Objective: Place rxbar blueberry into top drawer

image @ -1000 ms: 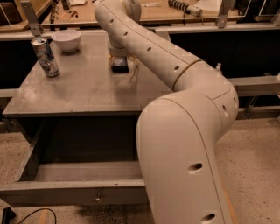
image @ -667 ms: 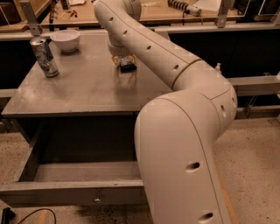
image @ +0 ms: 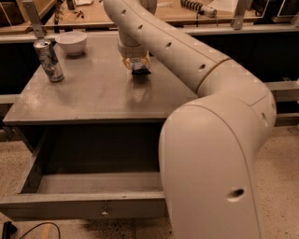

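Observation:
My gripper [image: 138, 65] hangs over the back middle of the grey table top [image: 93, 93], shut on the rxbar blueberry [image: 140, 70], a small dark wrapper that sticks out below the fingers and is held a little above the surface. The top drawer [image: 84, 205] stands pulled open at the front of the table, below and in front of the gripper, with its small knob [image: 105, 211] on the front panel. Its inside looks empty as far as it shows; my arm hides its right end.
A slim drink can [image: 49, 59] stands at the table's back left. A white bowl [image: 71, 42] sits behind it. My large arm [image: 210, 140] fills the right side of the view. A wooden workbench [image: 187, 11] runs behind the table.
My gripper has risen slightly with the rxbar blueberry in it, which now hangs clear above the table top. The can, bowl and drawer have not moved.

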`<state>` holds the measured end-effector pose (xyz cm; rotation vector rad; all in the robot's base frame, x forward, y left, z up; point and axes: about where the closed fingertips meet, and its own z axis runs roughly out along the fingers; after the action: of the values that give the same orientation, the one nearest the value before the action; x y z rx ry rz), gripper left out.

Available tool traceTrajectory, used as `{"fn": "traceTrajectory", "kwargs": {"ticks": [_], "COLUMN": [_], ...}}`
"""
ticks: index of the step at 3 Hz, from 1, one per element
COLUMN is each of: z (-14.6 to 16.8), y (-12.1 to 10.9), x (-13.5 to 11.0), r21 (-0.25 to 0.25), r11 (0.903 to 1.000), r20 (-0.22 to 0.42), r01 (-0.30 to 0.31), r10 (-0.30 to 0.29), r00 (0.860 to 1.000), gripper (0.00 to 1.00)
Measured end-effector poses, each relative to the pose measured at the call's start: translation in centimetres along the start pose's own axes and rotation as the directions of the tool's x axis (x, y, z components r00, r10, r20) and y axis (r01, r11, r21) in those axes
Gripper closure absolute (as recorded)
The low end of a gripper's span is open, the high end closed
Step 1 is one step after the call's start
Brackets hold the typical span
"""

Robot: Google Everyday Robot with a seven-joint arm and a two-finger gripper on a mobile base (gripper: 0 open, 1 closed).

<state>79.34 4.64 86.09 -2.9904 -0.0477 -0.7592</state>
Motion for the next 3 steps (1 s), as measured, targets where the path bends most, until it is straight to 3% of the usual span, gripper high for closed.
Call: {"fn": "traceTrajectory", "kwargs": {"ticks": [1, 2, 3], "z": [-6.9, -6.9, -7.9], "y": [1.7, 1.7, 1.6], "x": [-4.1, -4.1, -5.0], "r21": [0.001, 0.001, 0.044], "r11": [0.9964, 0.9964, 0.9948], "r20": [0.066, 0.066, 0.087], "r01": [-0.085, -0.084, -0.092], "r10": [0.084, 0.084, 0.088], "r00": [0.994, 0.994, 0.992], "gripper": [1.00, 1.00, 1.00]}}
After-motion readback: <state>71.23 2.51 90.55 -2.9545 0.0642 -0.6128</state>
